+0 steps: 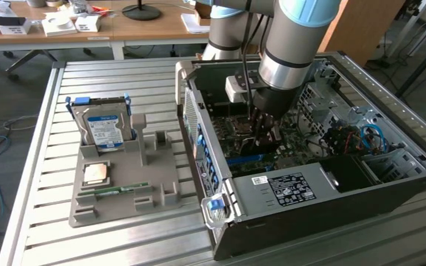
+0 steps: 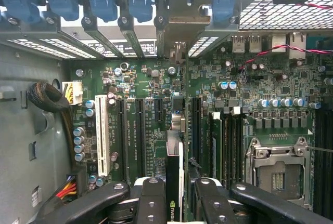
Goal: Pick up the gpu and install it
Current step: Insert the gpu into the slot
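The gpu (image 2: 174,177) shows edge-on in the wrist view as a thin dark card with a green logo on its edge. It stands upright between my gripper's (image 2: 178,190) two black fingers (image 2: 151,193), which are shut on it. The card hangs over the green motherboard (image 2: 260,78), in line with the long black slots (image 2: 140,130) and the case's rear bracket openings (image 2: 177,26). Whether its lower edge touches a slot is hidden. In the exterior view my gripper (image 1: 261,130) reaches down into the open computer case (image 1: 309,194).
A white slot (image 2: 101,135), memory sticks (image 2: 218,141) and the bare processor socket (image 2: 276,172) flank the card. Left of the case in the exterior view, a grey holder (image 1: 124,183) carries a blue-labelled hard drive (image 1: 104,127), a processor (image 1: 97,173) and a green memory stick (image 1: 113,191).
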`<state>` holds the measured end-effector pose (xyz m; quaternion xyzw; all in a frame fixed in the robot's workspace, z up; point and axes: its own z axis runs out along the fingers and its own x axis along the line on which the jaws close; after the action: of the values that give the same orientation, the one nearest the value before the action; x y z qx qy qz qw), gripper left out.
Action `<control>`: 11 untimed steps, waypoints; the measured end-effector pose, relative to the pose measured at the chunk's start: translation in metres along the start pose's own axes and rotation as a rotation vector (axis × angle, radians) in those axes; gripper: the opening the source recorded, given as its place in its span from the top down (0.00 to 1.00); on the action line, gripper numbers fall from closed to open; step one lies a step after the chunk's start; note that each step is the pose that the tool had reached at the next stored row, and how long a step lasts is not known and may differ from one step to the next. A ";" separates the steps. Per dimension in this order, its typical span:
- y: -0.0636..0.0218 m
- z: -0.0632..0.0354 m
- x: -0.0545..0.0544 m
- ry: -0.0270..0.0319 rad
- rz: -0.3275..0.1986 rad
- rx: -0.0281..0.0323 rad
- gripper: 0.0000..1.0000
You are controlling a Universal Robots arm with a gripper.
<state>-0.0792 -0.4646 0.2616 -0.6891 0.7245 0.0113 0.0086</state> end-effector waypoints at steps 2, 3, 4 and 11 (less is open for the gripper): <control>0.0000 0.0000 0.000 0.0000 0.000 0.0000 0.74; 0.0000 0.0002 0.000 0.0000 0.000 0.0000 0.74; 0.0000 0.0005 0.000 -0.0003 0.000 0.0001 0.74; 0.0001 0.0019 0.000 0.0000 0.000 0.0000 0.74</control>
<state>-0.0793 -0.4646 0.2597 -0.6891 0.7245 0.0113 0.0086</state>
